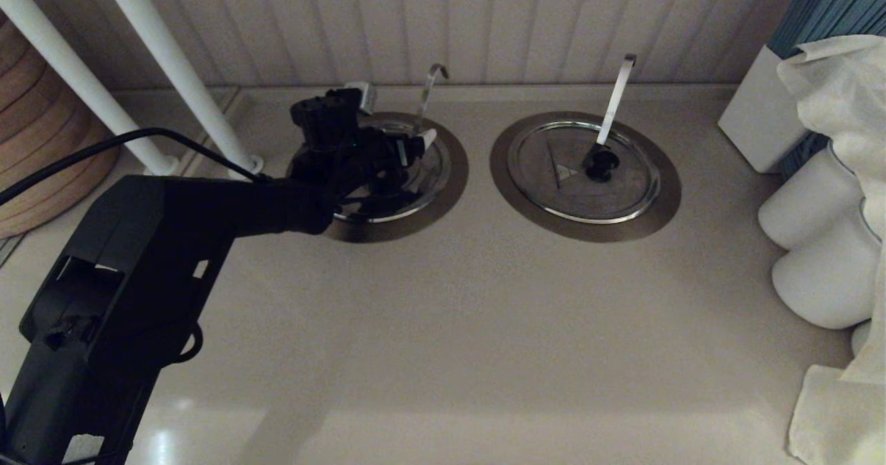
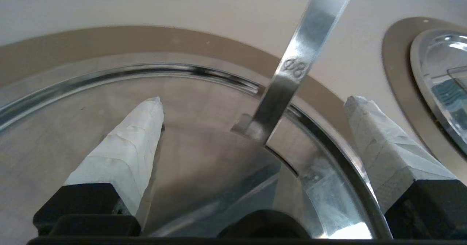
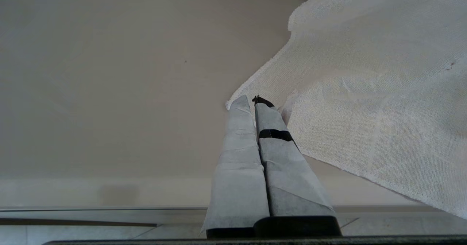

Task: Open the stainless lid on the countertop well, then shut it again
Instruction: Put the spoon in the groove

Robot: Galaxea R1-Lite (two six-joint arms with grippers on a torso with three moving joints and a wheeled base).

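The stainless lid lies flat on the countertop well, inside its wide steel flange. The slim hook-tipped handle rises through the lid's notch at the back. My left gripper hovers low over the lid and is open, with nothing between its taped fingers. In the left wrist view the gripper straddles the lid and the handle. The black knob shows just under the wrist, and the flange curves behind. My right gripper is shut and parked above the counter.
The twin well and lid with a broader white handle sit to the right. White jars, a white cloth and a box crowd the right edge. White poles and wooden ware stand at left.
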